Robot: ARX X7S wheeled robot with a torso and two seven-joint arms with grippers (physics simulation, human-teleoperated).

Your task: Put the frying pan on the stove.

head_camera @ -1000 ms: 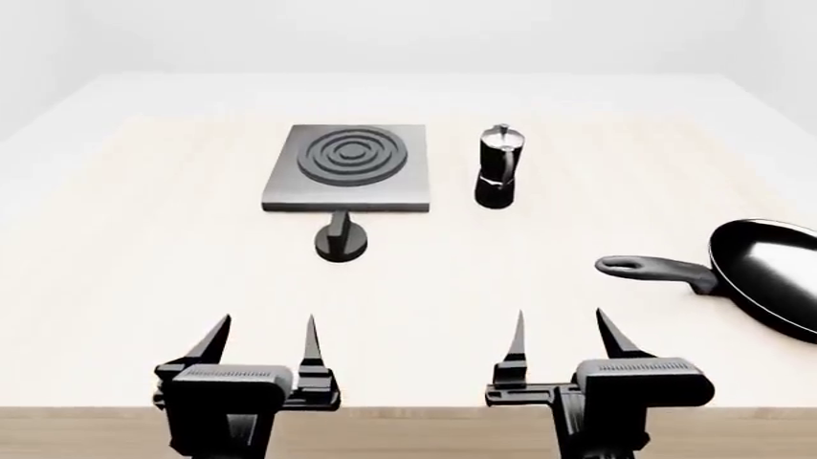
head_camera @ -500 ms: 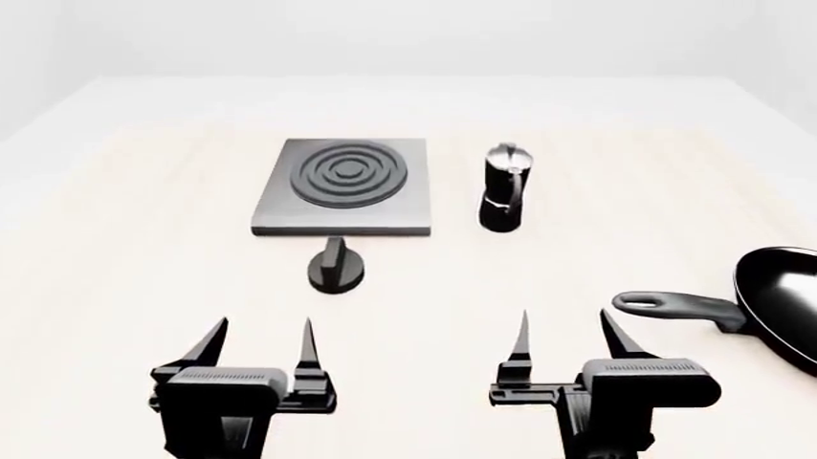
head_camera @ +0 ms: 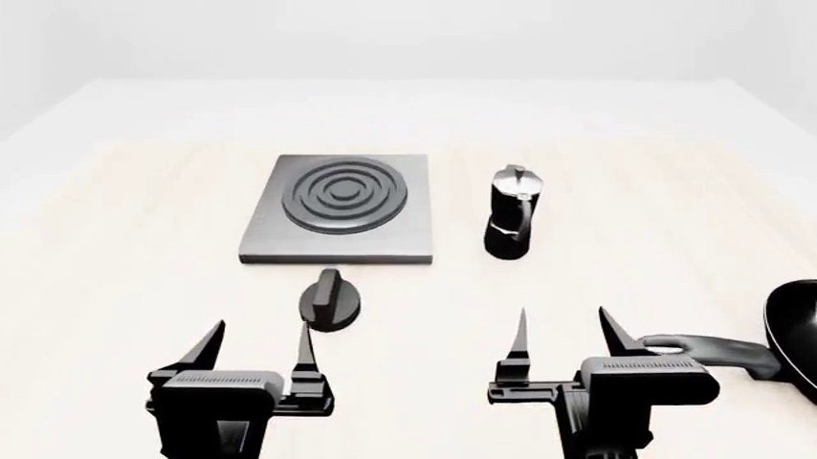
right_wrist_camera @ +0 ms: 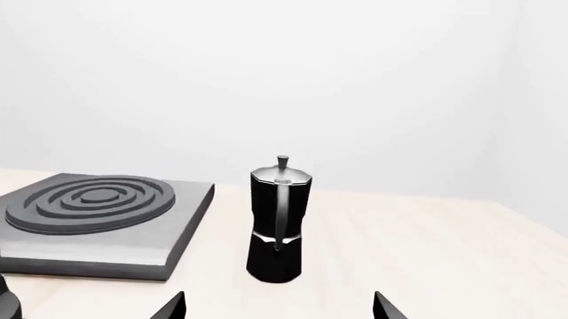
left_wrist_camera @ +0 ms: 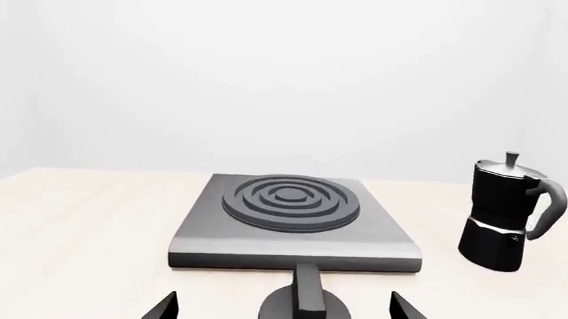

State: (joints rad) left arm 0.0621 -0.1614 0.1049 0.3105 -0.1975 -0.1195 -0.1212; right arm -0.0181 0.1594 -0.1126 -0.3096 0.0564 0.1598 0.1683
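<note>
The frying pan (head_camera: 798, 346) is black and glossy, at the head view's right edge, mostly cut off. Its long handle (head_camera: 709, 350) points left and ends just right of my right gripper (head_camera: 562, 330). That gripper is open and empty. The stove (head_camera: 339, 222) is a grey square plate with a dark ringed burner, ahead of my left gripper (head_camera: 259, 342). It also shows in the left wrist view (left_wrist_camera: 293, 222) and the right wrist view (right_wrist_camera: 98, 219). My left gripper is open and empty. The pan is out of both wrist views.
A black round knob (head_camera: 328, 299) lies between the stove and my left gripper; it shows between the fingertips in the left wrist view (left_wrist_camera: 304, 304). A black-and-silver moka pot (head_camera: 512, 225) stands right of the stove, ahead of my right gripper (right_wrist_camera: 278, 226).
The head view has shifted: stove, knob, moka pot and pan all sit lower in the frame, and the pan has slid further off the right edge. Both grippers stay open.
</note>
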